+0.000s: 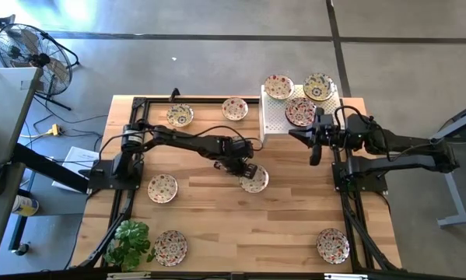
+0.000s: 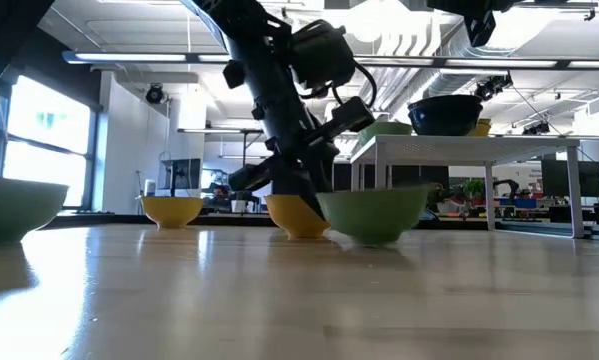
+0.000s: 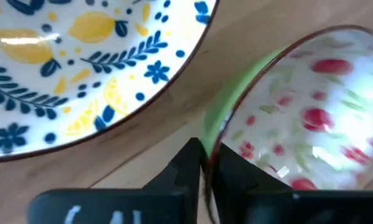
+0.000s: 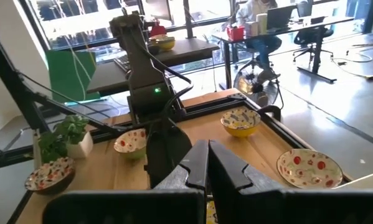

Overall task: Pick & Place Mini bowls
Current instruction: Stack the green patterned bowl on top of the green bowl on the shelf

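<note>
Round ceramic mini bowl [image 3: 311, 112], green outside, rim pinched by left hand [image 3: 205, 163]

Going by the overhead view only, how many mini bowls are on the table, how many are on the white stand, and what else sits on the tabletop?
Mini bowls on the wooden table: 6
Mini bowls on the white stand: 3
White stand: 1
Potted plant: 1
Total: 11
</note>
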Available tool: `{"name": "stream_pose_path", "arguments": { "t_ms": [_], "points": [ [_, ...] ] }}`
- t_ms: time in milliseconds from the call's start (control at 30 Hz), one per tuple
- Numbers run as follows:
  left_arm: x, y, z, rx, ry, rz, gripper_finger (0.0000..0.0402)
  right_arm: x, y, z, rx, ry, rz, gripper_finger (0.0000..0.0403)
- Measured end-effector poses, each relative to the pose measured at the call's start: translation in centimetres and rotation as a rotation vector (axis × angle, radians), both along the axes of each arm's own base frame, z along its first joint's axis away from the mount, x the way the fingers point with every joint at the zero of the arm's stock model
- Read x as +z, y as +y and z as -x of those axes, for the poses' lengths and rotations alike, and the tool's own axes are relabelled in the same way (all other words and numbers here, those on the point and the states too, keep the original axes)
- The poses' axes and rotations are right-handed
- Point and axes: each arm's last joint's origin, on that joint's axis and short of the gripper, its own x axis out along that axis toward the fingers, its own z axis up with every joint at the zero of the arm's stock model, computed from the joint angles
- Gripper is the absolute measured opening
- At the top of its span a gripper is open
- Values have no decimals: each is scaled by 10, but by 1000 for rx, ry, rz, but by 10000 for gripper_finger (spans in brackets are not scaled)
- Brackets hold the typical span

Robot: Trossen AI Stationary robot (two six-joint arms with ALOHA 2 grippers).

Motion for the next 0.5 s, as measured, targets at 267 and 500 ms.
{"name": "stream_pose_path", "arguments": {
  "t_ms": [267,500],
  "points": [
    [0,8,0,8,-3,-1,83,0,-1,0,-24,0,3,0],
    [16,5,2,-97,-67,4,118,0,-1,0,-24,0,3,0]
  ]
}}
